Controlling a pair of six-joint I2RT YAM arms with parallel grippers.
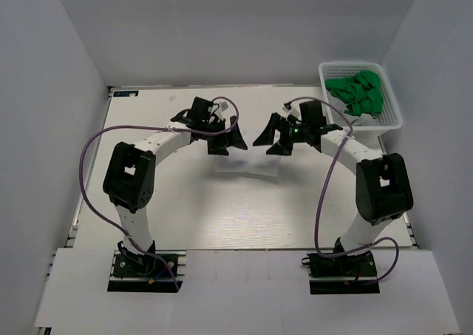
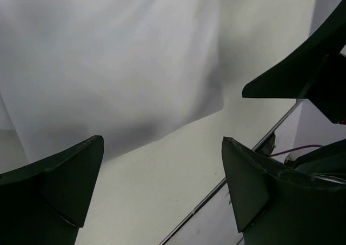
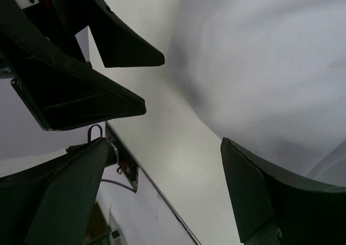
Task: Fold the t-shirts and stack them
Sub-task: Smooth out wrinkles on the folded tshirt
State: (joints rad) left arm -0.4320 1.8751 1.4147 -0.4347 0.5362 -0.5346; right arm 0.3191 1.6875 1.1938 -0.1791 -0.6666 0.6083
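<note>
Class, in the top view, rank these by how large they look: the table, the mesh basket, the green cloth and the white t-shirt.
1. table
2. mesh basket
3. green cloth and white t-shirt: too close to rank, as the shirt is partly hidden.

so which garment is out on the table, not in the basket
The white t-shirt, lying flat between the left claw and right claw; the green ones are bunched in the white basket at the far right.

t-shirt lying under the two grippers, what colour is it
The t-shirt is plain white, clearest in the left wrist view.
</note>
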